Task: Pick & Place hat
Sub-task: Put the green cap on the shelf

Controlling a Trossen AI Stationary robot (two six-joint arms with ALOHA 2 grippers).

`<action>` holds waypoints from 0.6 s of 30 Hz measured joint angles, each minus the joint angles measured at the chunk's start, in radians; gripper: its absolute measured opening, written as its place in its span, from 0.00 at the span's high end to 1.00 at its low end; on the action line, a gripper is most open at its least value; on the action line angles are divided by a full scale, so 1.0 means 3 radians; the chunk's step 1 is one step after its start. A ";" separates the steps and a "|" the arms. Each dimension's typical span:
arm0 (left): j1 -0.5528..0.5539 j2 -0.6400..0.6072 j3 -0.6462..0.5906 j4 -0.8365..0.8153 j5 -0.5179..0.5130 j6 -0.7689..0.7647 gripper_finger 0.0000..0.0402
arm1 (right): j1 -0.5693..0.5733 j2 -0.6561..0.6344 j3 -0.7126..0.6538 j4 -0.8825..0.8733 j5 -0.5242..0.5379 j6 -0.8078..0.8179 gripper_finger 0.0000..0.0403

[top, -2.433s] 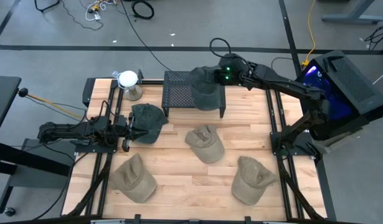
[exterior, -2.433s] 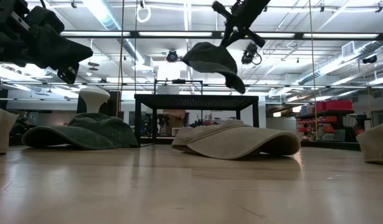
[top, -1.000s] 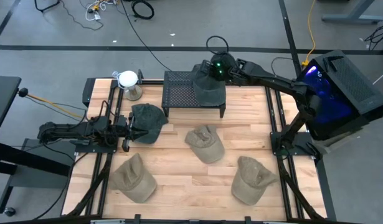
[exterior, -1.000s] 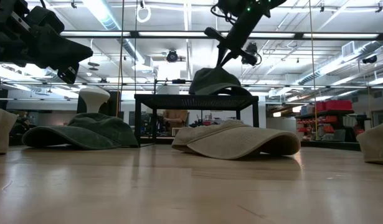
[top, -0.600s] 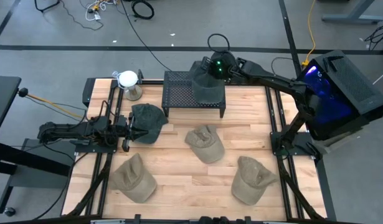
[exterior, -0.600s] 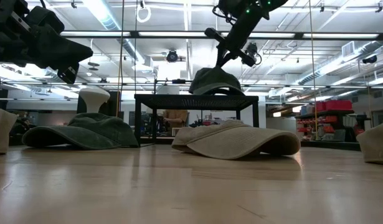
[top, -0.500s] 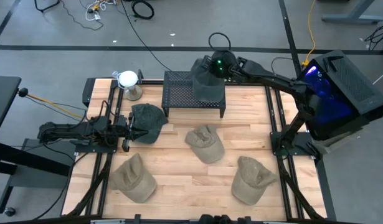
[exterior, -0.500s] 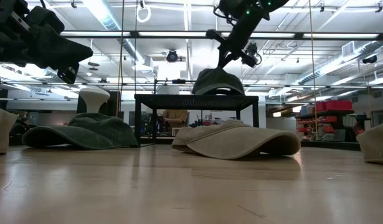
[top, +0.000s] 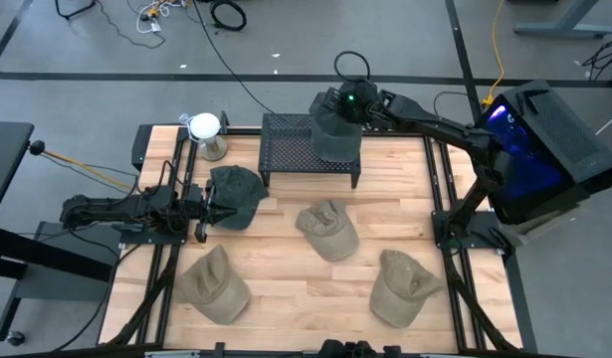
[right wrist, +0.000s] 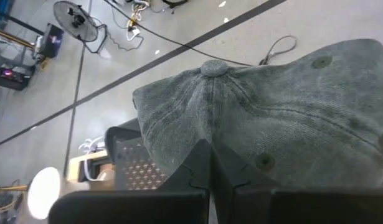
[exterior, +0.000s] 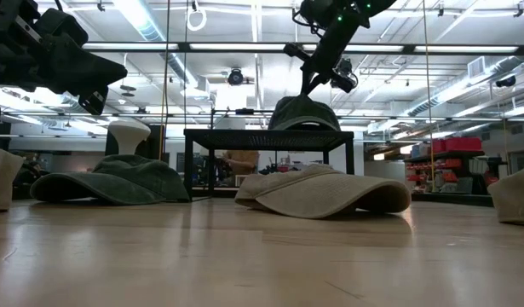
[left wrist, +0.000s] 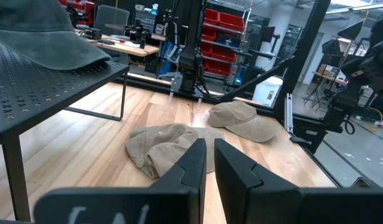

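My right gripper is over the rack's right end, fingers pressed together and pinching the crown of the grey hat. From the right wrist, the fingertips bite into the fabric just below the top button. Low view shows the hat sitting on the rack top, gripper directly above it and on the crown. Hat looks fully rested on the mesh, though I can't be sure the brim is flat from this angle.

My left gripper waits raised, left of the rack, its fingers above a dark green hat lying in front of the rack's left end. Its fingers are nearly together with a thin gap, holding nothing.

Other hats relative to the rack: a tan hat in front of its right half, another tan one further out front and to the right, a third out front to the left. White mannequin head stands just left of the rack's back corner.
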 joint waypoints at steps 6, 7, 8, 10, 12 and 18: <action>0.0000 0.0000 0.0000 0.0000 0.0000 0.0001 0.90 | 0.0000 0.0027 0.0000 -0.0041 -0.0032 0.0002 1.00; 0.0000 0.0000 0.0000 0.0000 0.0000 0.0000 0.90 | 0.0000 0.0033 0.0000 -0.0035 -0.0042 0.0011 1.00; 0.0000 0.0000 0.0000 0.0000 0.0001 0.0001 0.90 | 0.0001 0.0038 0.0000 -0.0008 -0.0044 0.0013 1.00; -0.0001 0.0000 0.0000 0.0001 -0.0001 0.0000 0.90 | 0.0003 0.0046 0.0000 0.0054 -0.0072 0.0013 1.00; 0.0000 0.0000 0.0000 0.0000 -0.0001 0.0000 0.90 | 0.0005 0.0046 0.0000 0.0093 -0.0085 0.0015 1.00; 0.0000 0.0000 0.0000 0.0001 -0.0001 0.0001 0.90 | 0.0008 0.0046 0.0000 0.0134 -0.0084 0.0030 1.00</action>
